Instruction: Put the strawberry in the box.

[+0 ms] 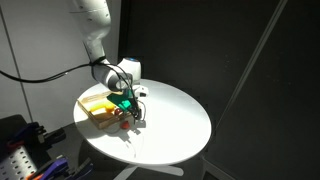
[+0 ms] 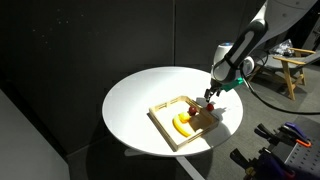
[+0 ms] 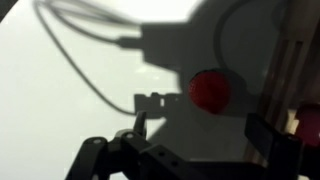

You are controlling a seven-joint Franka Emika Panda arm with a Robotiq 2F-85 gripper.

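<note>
The strawberry (image 3: 210,90) is a small red roundish fruit lying on the white table, just outside the box wall, in shadow. It shows as a tiny red spot in an exterior view (image 1: 121,123). The box (image 2: 165,128) is a shallow tan wooden tray, seen in both exterior views (image 1: 88,115). My gripper (image 3: 200,135) is open and empty. It hovers over the strawberry with its two dark fingers either side of it and not touching it. In both exterior views the gripper (image 2: 210,98) (image 1: 130,110) hangs by the tray's edge.
A yellow banana (image 2: 182,124) and a dark red round fruit (image 2: 204,118) lie inside the tray. The round white table (image 2: 135,95) has bare surface away from the tray. A black backdrop stands behind it, and cables hang from the arm.
</note>
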